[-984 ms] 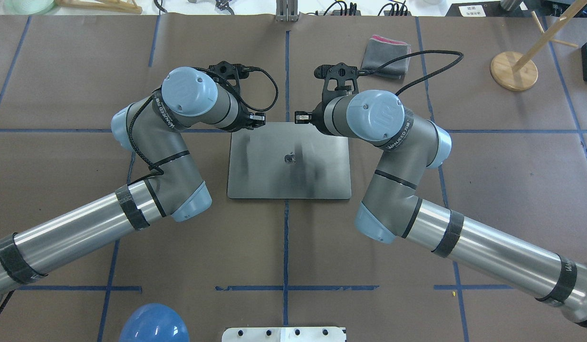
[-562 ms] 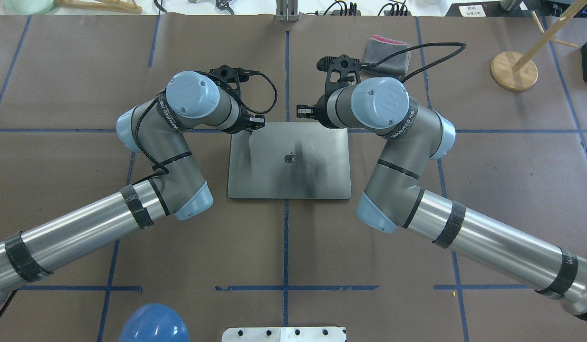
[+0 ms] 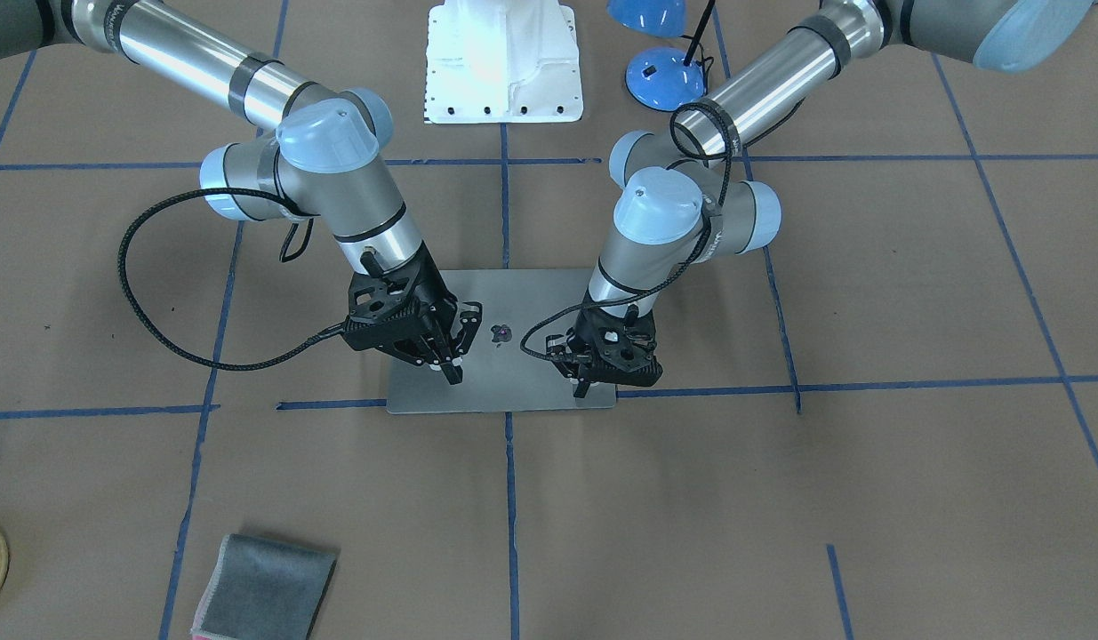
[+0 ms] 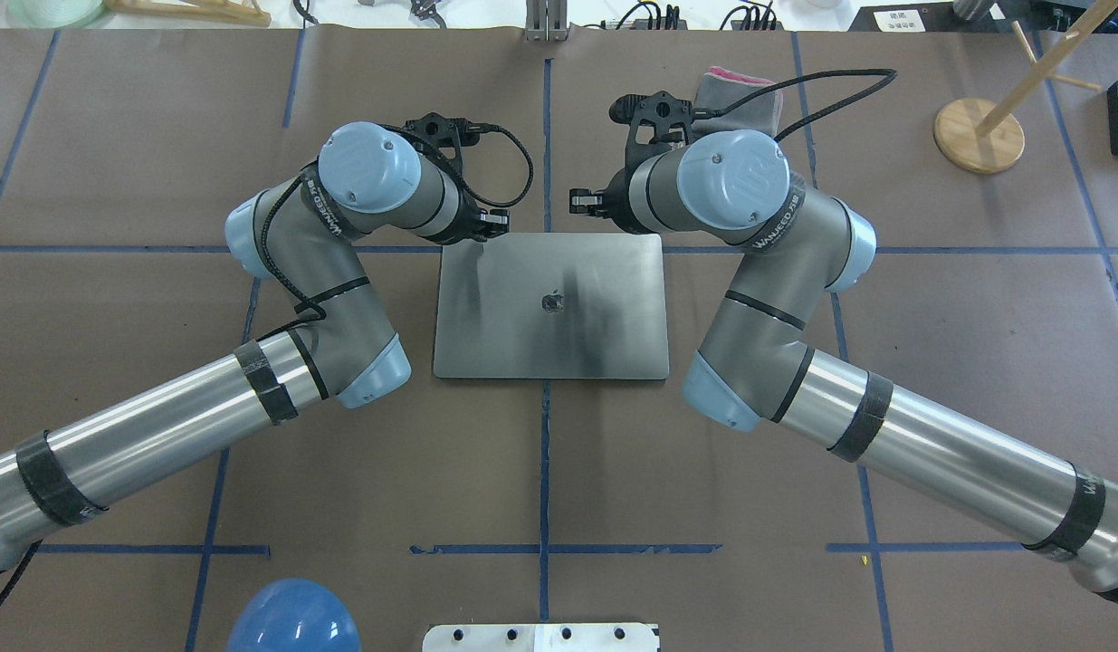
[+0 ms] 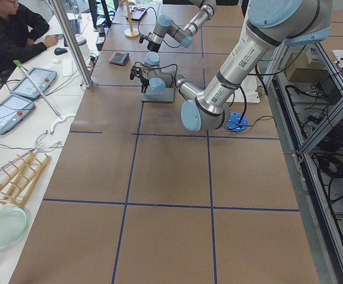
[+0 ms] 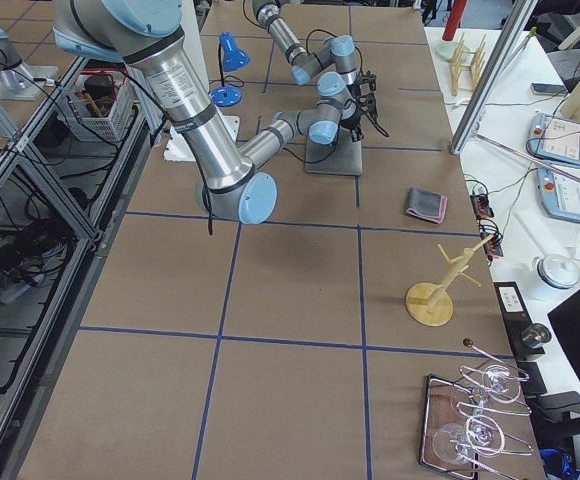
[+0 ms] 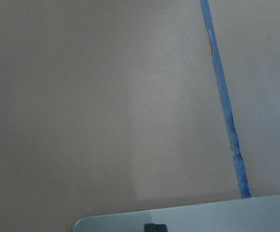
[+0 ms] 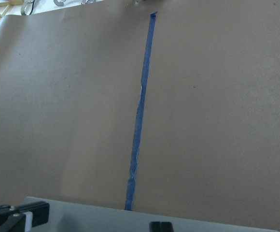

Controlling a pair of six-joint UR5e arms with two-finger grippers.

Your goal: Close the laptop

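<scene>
The space-grey laptop (image 4: 549,335) lies closed and flat on the brown table, apple logo up; it also shows in the front view (image 3: 513,382). My left gripper (image 4: 497,217) hovers over the lid's far left corner, and its fingers look shut and empty. My right gripper (image 4: 577,201) hangs just beyond the lid's far edge, right of the middle, and also looks shut and empty. In the front view the right gripper (image 3: 453,373) and the left gripper (image 3: 581,387) point down at the lid. Each wrist view shows the lid's edge (image 7: 203,217) (image 8: 106,217) at the bottom.
A folded grey cloth (image 4: 740,95) lies beyond the right wrist. A wooden stand (image 4: 979,134) is at the far right. A blue lamp (image 4: 291,620) and the white robot base (image 3: 502,62) are at the near edge. Blue tape lines cross the table.
Both wrists have shifted only slightly. The laptop has stayed closed and still.
</scene>
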